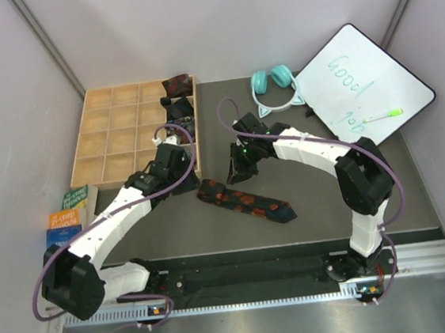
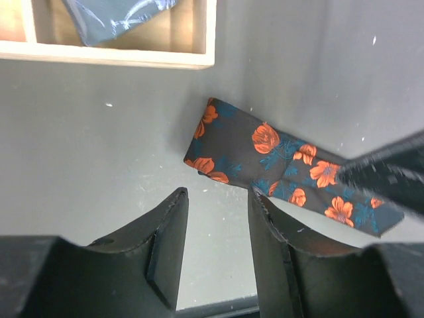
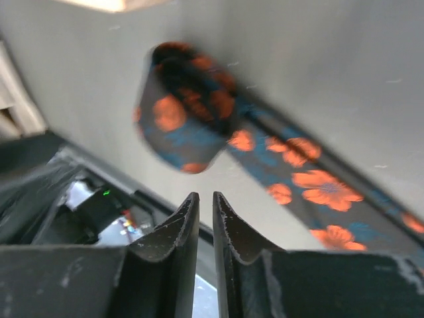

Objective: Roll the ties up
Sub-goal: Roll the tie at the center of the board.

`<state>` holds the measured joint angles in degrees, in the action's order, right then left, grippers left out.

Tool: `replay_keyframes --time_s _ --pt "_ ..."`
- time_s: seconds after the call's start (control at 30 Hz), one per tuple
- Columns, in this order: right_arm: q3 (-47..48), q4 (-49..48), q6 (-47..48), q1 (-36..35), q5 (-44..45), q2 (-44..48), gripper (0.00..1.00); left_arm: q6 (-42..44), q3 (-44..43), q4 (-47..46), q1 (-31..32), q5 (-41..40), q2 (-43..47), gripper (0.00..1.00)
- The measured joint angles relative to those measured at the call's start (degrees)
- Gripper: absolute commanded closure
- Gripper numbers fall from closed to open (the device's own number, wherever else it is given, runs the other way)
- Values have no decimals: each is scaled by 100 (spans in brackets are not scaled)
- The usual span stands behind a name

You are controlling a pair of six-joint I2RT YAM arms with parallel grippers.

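- A flowered tie (image 1: 246, 201) is lying on the grey table (image 1: 214, 235), in front of the two arms and just off the near right corner of the wooden tray (image 1: 124, 137).
- Its fabric is showing black, scattered with orange-red blossoms and teal-blue leaves.
- One end is being kept curled over into a loose loop, and the rest is stretching away as a flat narrow strip.
- The fingers of the left gripper (image 2: 217, 193) are being held moderately apart with nothing between them. They are hovering just short of the tie's near edge.
- The fingers of the right gripper (image 3: 205, 197) are being held almost together, leaving only a thin slit with nothing in it. They are pointing towards the looped end.
- A grey-blue tie (image 2: 112, 20) is lying in a corner compartment of the tray.
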<state>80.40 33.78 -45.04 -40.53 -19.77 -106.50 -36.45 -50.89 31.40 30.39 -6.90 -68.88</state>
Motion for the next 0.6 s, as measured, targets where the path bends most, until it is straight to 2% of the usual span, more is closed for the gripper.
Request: replay_keyframes --time_s 0.3,0.43,0.6 --pt "-446 -1095 -431 -223 -400 238 95 354 26 -503 -675 1215 -424 49" --pt "-435 -1303 -492 -278 -422 63 97 472 114 -708 -868 1541 -549 42" --pt "-476 -1434 -525 -297 -389 -175 99 542 302 -820 -977 1779 -577 41"
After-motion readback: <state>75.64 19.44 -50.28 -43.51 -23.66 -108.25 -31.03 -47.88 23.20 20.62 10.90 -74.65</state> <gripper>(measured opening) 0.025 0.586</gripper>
